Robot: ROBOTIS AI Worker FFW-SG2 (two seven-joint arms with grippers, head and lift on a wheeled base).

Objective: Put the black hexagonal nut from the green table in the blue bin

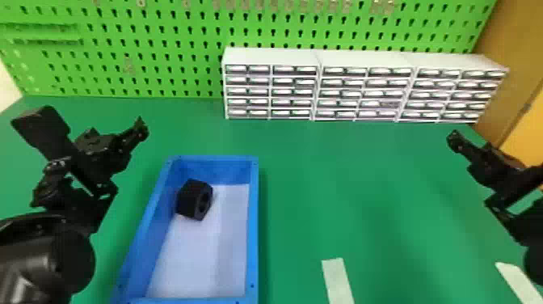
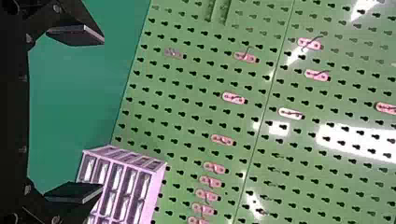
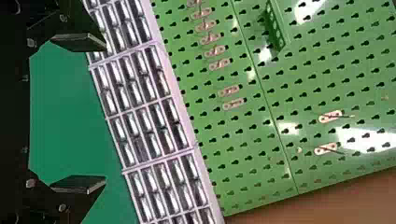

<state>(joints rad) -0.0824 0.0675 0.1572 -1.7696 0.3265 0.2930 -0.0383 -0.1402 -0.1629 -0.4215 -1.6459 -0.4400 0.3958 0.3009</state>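
**Black hexagonal nut [image 1: 194,200] inside the blue bin [image 1: 253,226]**

Lies on the pale floor of the bin, toward the far end and near the left wall. Stands on one flat side, with the round hole turned to the right and a little toward the head camera.

Shows, beneath the bin, the green surface [image 1: 363,194]. Makes out, to the right of the bin, a pale strip [image 1: 338,281] at the near edge, with a second strip [image 1: 519,283] farther right.

Places the left gripper [image 1: 117,139] above the surface, to the left of the bin's far end. Places the right gripper [image 1: 476,155] at the far right, well apart from the bin. In the left wrist view, has the left gripper's fingers [image 2: 77,35] spread wide apart. In the right wrist view, has the right gripper's fingers [image 3: 79,42] spread just as plainly, with a broad gap between.

Ends, at the back, in white drawer units [image 1: 363,93] side by side on the surface, before a bright green pegboard [image 1: 161,52] with rows of dark holes.
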